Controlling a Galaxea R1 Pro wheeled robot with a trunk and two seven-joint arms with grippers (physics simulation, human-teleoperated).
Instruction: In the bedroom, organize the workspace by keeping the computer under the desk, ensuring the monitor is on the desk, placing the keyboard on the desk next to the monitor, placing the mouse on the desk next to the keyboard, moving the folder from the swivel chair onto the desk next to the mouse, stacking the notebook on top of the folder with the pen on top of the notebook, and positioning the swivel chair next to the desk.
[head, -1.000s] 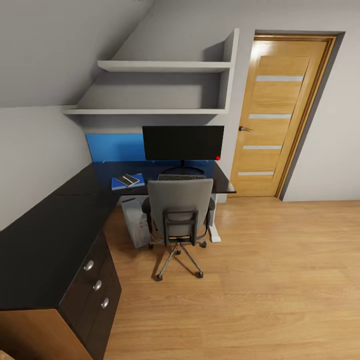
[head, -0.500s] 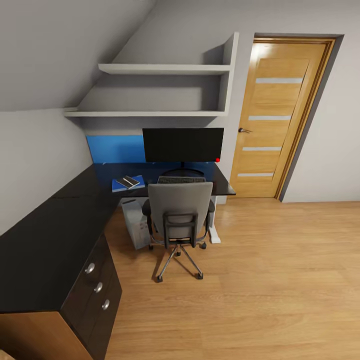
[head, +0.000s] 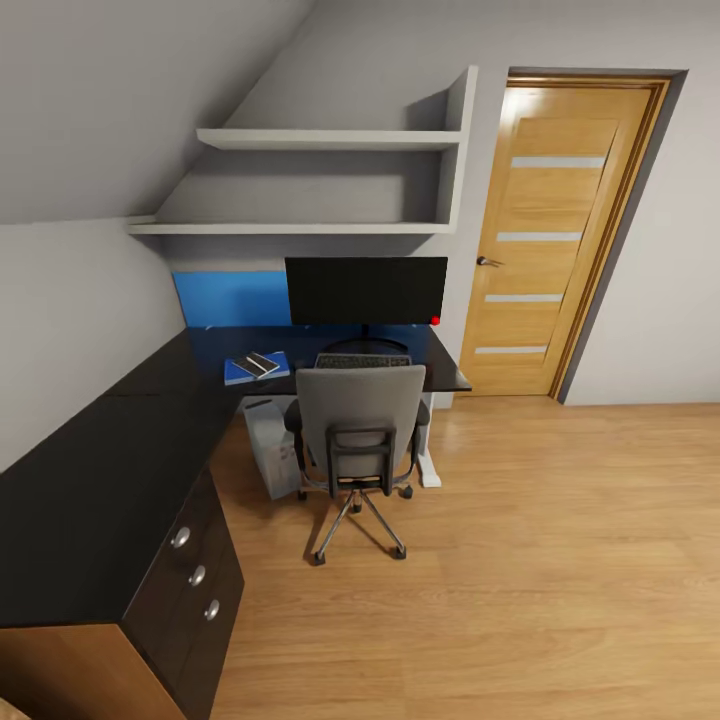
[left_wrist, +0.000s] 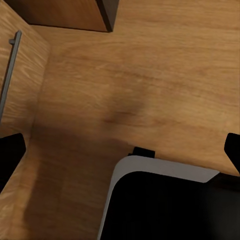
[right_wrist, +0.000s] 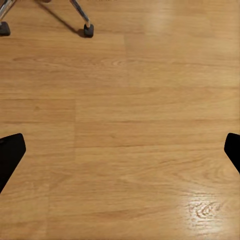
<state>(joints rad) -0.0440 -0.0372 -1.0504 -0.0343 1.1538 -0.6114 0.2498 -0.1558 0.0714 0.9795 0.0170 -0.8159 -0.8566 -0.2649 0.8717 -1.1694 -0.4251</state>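
My left gripper (left_wrist: 120, 150) and right gripper (right_wrist: 120, 147) hang wide apart, holding nothing. The swivel chair (head: 360, 440) sits tucked at the desk (head: 100, 470). The folder (head: 256, 367) lies at its ten o'clock, ready for work.

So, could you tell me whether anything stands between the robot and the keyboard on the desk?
Yes: the swivel chair is tucked in at the desk, its grey backrest directly in front of the keyboard and hiding part of it.
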